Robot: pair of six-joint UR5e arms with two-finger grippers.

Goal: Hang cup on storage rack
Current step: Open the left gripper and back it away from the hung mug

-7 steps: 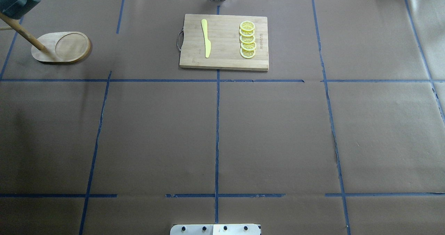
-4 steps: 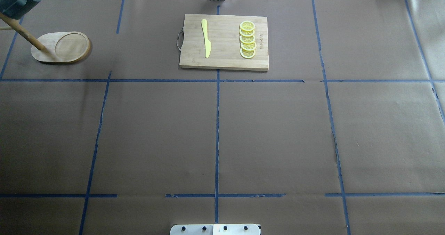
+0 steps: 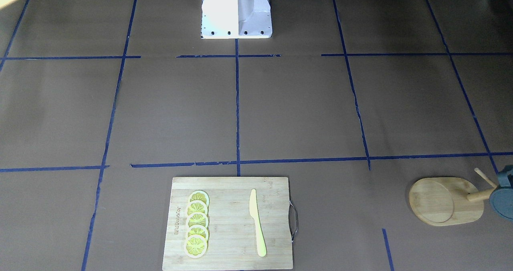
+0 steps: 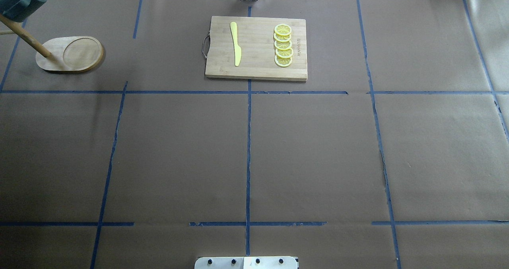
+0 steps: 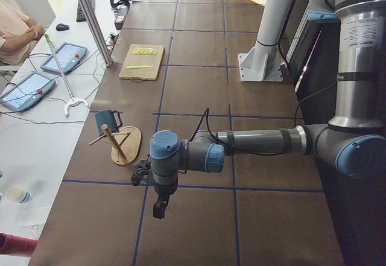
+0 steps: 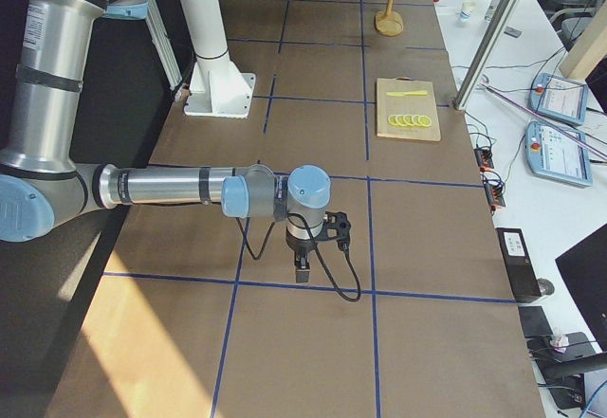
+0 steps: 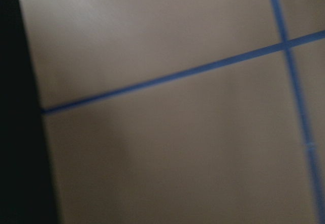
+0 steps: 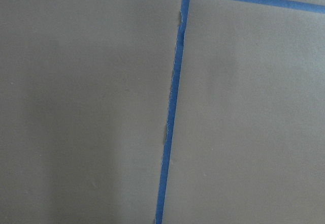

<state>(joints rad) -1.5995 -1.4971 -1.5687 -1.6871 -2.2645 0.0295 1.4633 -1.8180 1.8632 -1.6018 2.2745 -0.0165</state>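
The dark blue-grey cup (image 4: 18, 0) hangs on a peg at the top of the light wooden storage rack (image 4: 69, 54), at the table's far left. Both also show in the front-facing view, the cup (image 3: 504, 199) beside the rack's oval base (image 3: 445, 201), and in the left view, cup (image 5: 107, 121) on rack (image 5: 123, 148). The left gripper (image 5: 159, 209) hangs over the table well away from the rack and holds nothing that I can see; I cannot tell whether it is open or shut. The right gripper (image 6: 301, 271) points down over a blue tape line; its state is unclear too.
A rectangular cutting board (image 4: 256, 48) at the far middle carries a yellow knife (image 4: 236, 44) and several lemon slices (image 4: 283, 45). The robot's white base (image 3: 236, 10) stands at the near edge. An operator sits at a side desk (image 5: 18, 31). Blue tape lines grid the brown table.
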